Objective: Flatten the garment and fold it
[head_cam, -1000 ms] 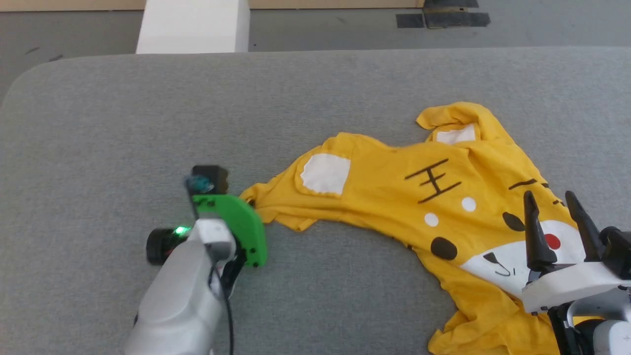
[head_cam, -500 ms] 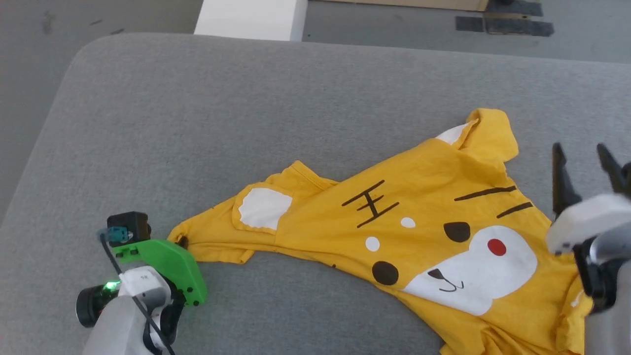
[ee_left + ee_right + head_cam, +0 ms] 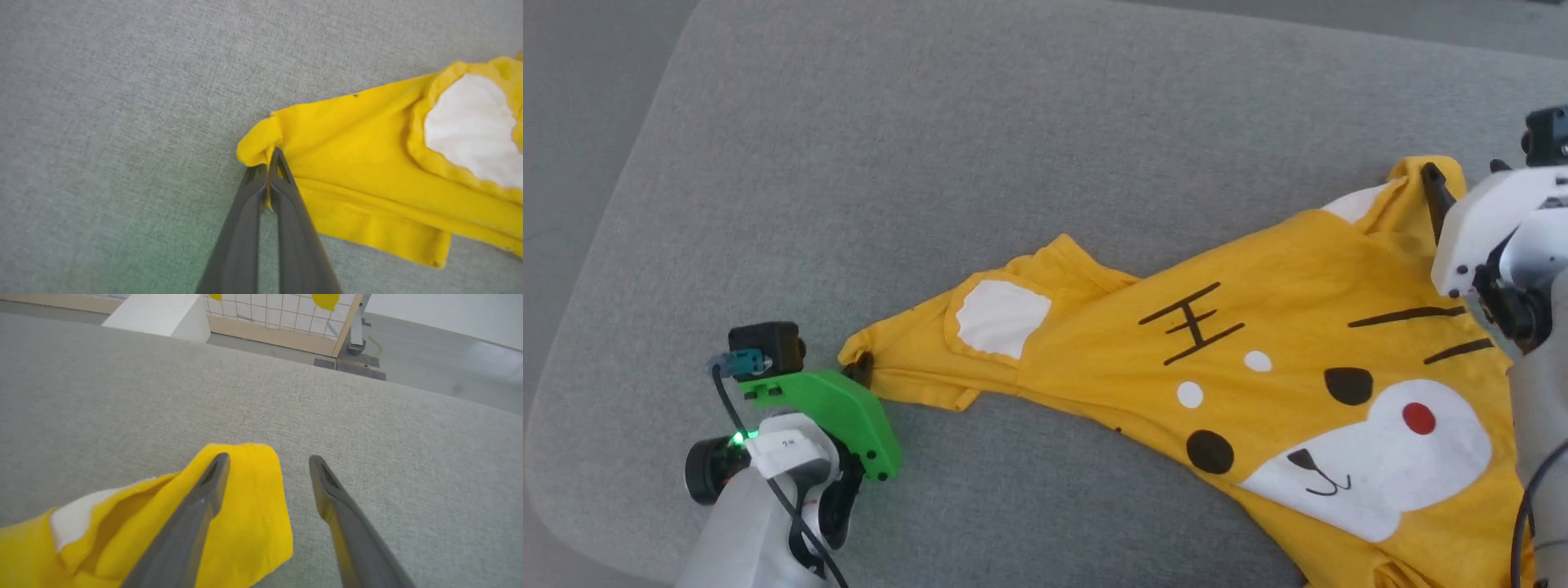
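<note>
Grey fabric tabletop (image 3: 1013, 163) with rounded corner; beyond its far edge, grey floor (image 3: 429, 347), white block (image 3: 159, 318), gridded panel (image 3: 282, 314), dark floor patches (image 3: 351, 367).

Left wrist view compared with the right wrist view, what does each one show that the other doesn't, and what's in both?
Left wrist view: the left claw shut on a bunched corner of the garment, with a round white patch nearby. Right wrist view: the right claw open, one finger in front of a yellow flap, plus a white block and a gridded panel beyond. Both: the yellow garment lying on the grey padded surface.
</note>
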Motion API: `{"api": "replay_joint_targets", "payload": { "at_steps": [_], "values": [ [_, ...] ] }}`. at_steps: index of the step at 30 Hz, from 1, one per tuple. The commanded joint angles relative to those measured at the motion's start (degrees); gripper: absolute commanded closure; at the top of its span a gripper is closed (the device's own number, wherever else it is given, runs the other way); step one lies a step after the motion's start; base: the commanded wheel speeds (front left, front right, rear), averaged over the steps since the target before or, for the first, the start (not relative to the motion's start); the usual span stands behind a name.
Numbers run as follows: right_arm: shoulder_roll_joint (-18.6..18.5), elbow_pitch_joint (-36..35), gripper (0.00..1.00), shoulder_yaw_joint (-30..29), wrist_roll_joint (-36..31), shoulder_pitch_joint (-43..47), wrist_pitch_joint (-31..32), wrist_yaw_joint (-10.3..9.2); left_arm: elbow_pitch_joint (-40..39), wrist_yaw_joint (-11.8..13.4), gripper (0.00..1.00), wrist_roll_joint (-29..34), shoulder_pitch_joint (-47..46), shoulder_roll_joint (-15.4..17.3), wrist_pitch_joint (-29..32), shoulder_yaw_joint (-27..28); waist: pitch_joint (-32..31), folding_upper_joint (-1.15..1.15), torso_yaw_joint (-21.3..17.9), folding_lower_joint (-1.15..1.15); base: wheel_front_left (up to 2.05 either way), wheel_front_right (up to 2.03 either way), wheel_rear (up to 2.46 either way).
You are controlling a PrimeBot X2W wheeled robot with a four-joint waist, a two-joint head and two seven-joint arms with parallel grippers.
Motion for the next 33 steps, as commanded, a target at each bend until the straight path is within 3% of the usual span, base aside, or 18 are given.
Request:
{"api": "replay_joint_targets", "payload": {
  "at_steps": [1,8,9,10,11,13,17,28,33],
  "values": [
    [-0.61,1.87,0.0,0.64,0.25,-1.81,1.59,-0.08,1.25,-0.17,1.0,-0.69,-0.57,-0.38,0.01,-0.49,2.23,0.0,2.09,0.0,0.0,0.0,0.0],
    [-2.34,9.43,0.0,4.44,1.33,-6.44,14.37,-0.08,2.11,-0.98,1.0,-1.24,-1.49,-0.83,-0.57,-1.05,3.32,0.0,2.83,0.0,0.0,0.0,0.0],
    [-2.63,10.22,0.18,5.36,1.95,-6.75,17.29,-0.08,2.21,-1.13,1.0,-1.42,-1.55,-0.86,-0.61,-1.07,3.36,0.0,2.82,0.0,0.0,0.0,0.0],
    [-2.93,10.72,0.58,6.41,2.46,-6.87,19.82,-0.08,2.29,-1.26,1.0,-1.58,-1.56,-0.89,-0.61,-1.09,3.35,0.0,2.79,0.0,0.0,0.0,0.0],
    [-3.38,11.0,0.79,7.68,3.24,-6.95,22.83,-0.08,2.34,-1.36,1.0,-1.71,-1.53,-0.88,-0.62,-1.11,3.32,0.0,2.7,0.0,0.0,0.0,0.0],
    [-4.25,10.11,1.0,9.48,4.83,-7.02,26.47,-0.08,2.36,-1.6,1.0,-1.76,-1.59,-0.68,-0.76,-1.18,3.21,0.0,2.42,0.0,0.0,0.0,0.0],
    [-6.31,5.96,1.0,12.25,7.66,-6.37,29.15,-0.08,2.28,-2.5,1.0,-1.61,-2.27,0.29,-1.09,-1.36,2.45,0.0,1.57,0.0,0.0,0.0,0.0],
    [-12.4,-7.33,1.0,14.5,11.0,-8.23,19.76,-0.08,-3.53,-5.72,1.0,1.1,-11.8,6.52,-4.93,0.25,-1.78,0.0,-1.56,0.0,0.0,0.0,0.0],
    [-13.95,-12.3,1.0,13.46,10.27,-12.61,17.73,-0.08,-6.71,-8.03,1.0,-3.29,-19.48,5.74,-6.39,3.13,-0.87,0.0,-3.77,0.0,0.0,0.0,0.0]
  ]
}}
